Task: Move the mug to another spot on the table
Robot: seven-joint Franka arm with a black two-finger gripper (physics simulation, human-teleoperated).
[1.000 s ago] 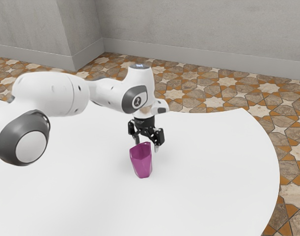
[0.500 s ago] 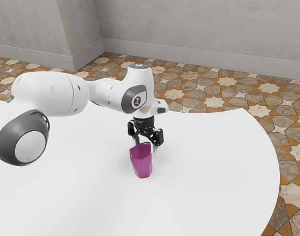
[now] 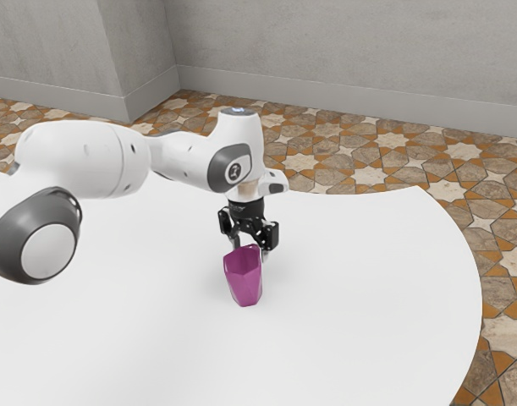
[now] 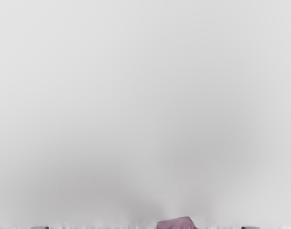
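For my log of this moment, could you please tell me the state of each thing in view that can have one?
Mug: upright, opening up, standing on the table, not lifted.
Hand: open, fingers spread and pointing down, right at the mug's rim, not gripping it; whether a finger touches the rim cannot be told.

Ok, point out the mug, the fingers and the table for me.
mug [image 3: 244,277], exterior view, on its purple side wall.
fingers [image 3: 272,237], exterior view, on the black finger toward that view's right.
table [image 3: 368,296], exterior view, on its bare white top.
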